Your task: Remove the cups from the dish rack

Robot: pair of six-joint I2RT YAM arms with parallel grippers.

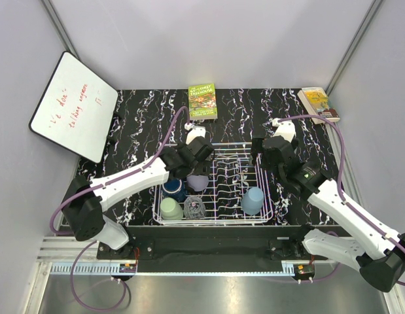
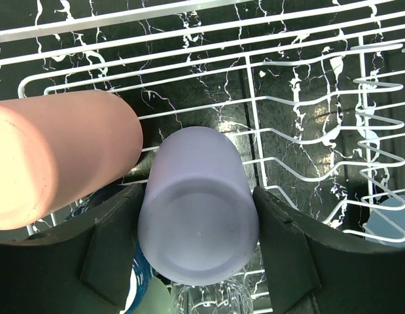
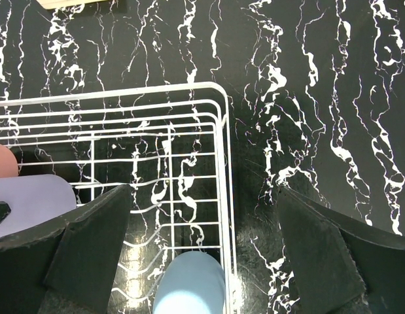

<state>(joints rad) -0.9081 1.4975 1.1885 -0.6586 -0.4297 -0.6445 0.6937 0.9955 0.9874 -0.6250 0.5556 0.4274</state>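
2 robot arms reach over a white wire dish rack (image 1: 235, 143) on a black marbled table (image 1: 137, 118). the left gripper (image 2: 199, 203) straddles a lavender cup (image 2: 199, 229) in the rack's left half. its 2 dark fingers (image 2: 104, 261) sit against opposite sides of the cup, whose base faces the wrist camera. a salmon pink cup (image 2: 58, 157) sits just beside it, on the left of that view; whether the 2 touch cannot be told. from above, a dark blue cup (image 1: 174, 190), a pale green cup (image 1: 171, 209) and a clear glass (image 1: 194, 207) cluster at the rack's near left corner. a light blue cup (image 1: 252, 201) stands alone toward the near right corner, past the row of upright tines (image 1: 228, 173). the right gripper (image 3: 203, 216) hangs over the rack's far right corner with its jaws spread wide, holding nothing. a whiteboard (image 1: 74, 114) leans at far left, and a green book (image 1: 203, 101) and a second book (image 1: 318, 103) lie along the table's back edge.
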